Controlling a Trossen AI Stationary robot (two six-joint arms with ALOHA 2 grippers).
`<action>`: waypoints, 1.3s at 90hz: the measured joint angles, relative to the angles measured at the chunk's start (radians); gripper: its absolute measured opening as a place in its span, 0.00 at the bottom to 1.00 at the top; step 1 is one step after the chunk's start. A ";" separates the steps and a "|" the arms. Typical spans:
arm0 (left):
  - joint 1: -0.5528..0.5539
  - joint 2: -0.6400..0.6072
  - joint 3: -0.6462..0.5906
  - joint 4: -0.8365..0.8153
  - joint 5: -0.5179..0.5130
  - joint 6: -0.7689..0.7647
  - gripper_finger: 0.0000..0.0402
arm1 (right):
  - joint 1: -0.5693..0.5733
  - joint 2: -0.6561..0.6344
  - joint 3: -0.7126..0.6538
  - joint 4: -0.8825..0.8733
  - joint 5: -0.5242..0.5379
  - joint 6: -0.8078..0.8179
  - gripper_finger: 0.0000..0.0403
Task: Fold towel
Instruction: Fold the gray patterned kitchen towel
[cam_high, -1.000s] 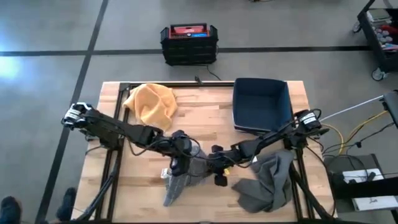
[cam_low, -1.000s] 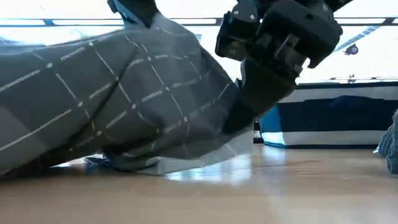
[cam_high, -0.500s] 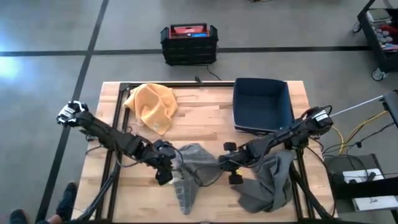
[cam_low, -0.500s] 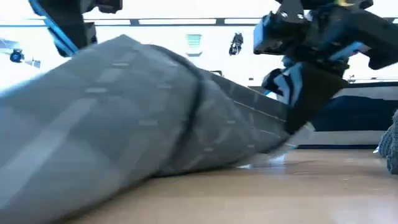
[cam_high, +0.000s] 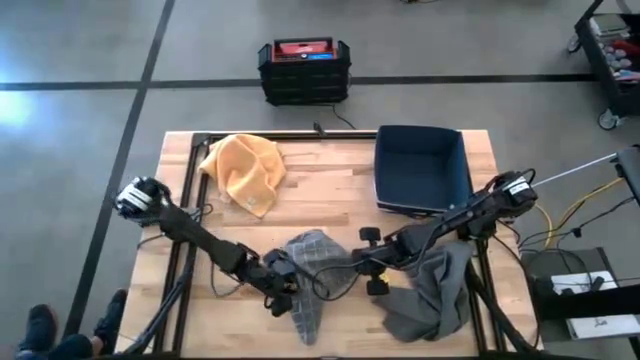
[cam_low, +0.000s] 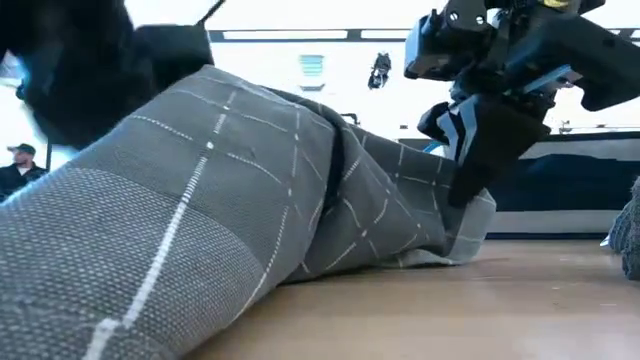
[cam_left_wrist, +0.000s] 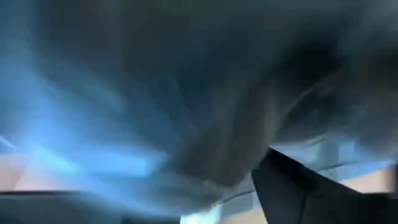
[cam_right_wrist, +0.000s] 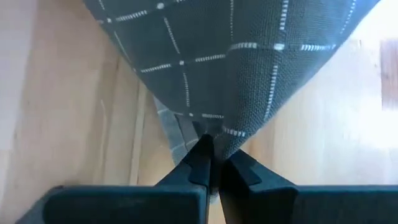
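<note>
The grey towel with a white grid (cam_high: 312, 268) lies bunched on the wooden table near its front edge, and it fills the low view's left (cam_low: 230, 200). My left gripper (cam_high: 282, 292) is at the towel's left side, not yet shut on it. My right gripper (cam_high: 366, 270) is at its right side, shut on a corner. Between the two the towel humps up, and a tail of it (cam_high: 306, 322) lies toward the near edge. My left gripper is on the towel's left side (cam_high: 292, 290). Blurred cloth fills its wrist view and hides the place of contact. In the low view the cloth rises to the gripper (cam_low: 70, 70). My right gripper pinches a corner of the towel (cam_right_wrist: 214, 142) between its two fingertips (cam_right_wrist: 200, 163). It comes from the table's right, slanting down. The cloth fans out from the pinch, and its lower edge (cam_low: 440, 255) rests on the table.
A second grey cloth (cam_high: 432, 292) lies crumpled at the near right, beside my right arm. A yellow cloth (cam_high: 245, 168) lies at the far left and a dark blue bin (cam_high: 420, 168) at the far right. A black crate (cam_high: 303, 70) stands on the floor beyond the table.
My left gripper has moved toward the near edge without carrying the towel. My right gripper first drew its corner toward the right edge and has then stayed still. The towel has been pulled to the right, and its left part now lies nearer the front.
</note>
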 joint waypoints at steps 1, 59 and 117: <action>0.000 0.008 0.004 0.001 0.000 0.003 0.33 | 0.000 0.000 0.000 -0.001 0.000 0.000 0.00; -0.099 -0.112 0.129 -0.346 0.032 -0.042 0.00 | 0.000 -0.057 0.000 -0.076 0.018 0.027 0.00; -0.235 -0.421 0.134 -0.596 -0.219 -0.330 0.00 | 0.020 -0.150 -0.028 0.013 -0.075 0.078 0.03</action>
